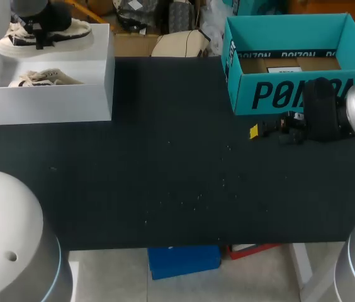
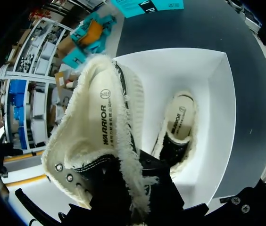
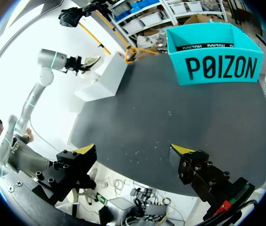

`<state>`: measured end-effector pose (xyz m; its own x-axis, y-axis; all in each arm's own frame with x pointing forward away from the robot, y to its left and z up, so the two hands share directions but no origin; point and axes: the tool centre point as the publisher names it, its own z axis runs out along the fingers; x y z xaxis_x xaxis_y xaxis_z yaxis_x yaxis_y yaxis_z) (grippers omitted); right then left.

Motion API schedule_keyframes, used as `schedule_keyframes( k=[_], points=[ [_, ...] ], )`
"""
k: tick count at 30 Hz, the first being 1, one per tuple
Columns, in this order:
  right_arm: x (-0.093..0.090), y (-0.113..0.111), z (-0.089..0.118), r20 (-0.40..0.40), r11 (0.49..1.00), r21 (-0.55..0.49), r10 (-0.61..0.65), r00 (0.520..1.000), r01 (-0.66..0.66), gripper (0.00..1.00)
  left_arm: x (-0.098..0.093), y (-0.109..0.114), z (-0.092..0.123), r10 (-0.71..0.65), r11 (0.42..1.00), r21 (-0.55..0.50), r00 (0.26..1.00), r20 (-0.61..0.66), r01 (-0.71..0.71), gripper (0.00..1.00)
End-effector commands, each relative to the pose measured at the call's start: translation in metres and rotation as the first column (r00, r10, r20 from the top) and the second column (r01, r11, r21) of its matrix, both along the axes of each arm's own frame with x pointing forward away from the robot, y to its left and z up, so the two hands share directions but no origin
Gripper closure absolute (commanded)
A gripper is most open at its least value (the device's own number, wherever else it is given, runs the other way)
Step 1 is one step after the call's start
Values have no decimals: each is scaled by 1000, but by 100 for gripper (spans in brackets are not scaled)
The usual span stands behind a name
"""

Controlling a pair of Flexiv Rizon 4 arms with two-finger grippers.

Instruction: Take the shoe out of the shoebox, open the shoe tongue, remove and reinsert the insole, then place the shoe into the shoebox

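The left wrist view alone looks into the shoe (image 2: 100, 117). It shows cream fleece lining, a printed insole, a black canvas upper, metal eyelets and a frayed pale trim. The shoe fills the space just ahead of the left tool (image 1: 44, 28), which seems to pinch it at the collar, though its tips are hidden. The head view shows the shoe held above the white shoebox (image 1: 45, 100). A second shoe (image 2: 178, 125) lies inside the box, beneath the tool. The right tool (image 3: 134, 150) hangs with its fingers spread over the bare tabletop (image 1: 165, 176), with a teal box (image 3: 218, 68) ahead of it.
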<state>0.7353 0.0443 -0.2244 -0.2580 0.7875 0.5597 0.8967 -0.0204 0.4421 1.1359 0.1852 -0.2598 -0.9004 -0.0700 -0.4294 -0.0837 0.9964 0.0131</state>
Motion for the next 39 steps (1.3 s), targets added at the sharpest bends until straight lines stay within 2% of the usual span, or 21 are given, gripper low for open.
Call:
schedule_keyframes(
  k=[1, 13, 18, 27, 39],
  points=[
    [0, 0, -1, 2, 1000, 2, 0, 1000, 0, 0, 13, 8, -12, -21, 1000, -3, 1000, -2, 21, 100],
    [0, 0, -1, 2, 1000, 2, 0, 1000, 0, 0, 55, 17, -46, -60, 998, 33, 998, -12, 61, 100],
    [0, 0, -1, 2, 1000, 2, 0, 1000, 0, 0, 66, 15, -60, -72, 997, 35, 997, -23, 73, 100],
    [0, 0, -1, 2, 1000, 2, 0, 1000, 0, 0, 70, 7, -94, -70, 996, 44, 995, -65, 73, 100],
    [0, 0, -1, 2, 1000, 2, 0, 1000, 0, 0, 72, 10, -133, -37, 998, 40, 990, -134, 42, 100]
  ],
)
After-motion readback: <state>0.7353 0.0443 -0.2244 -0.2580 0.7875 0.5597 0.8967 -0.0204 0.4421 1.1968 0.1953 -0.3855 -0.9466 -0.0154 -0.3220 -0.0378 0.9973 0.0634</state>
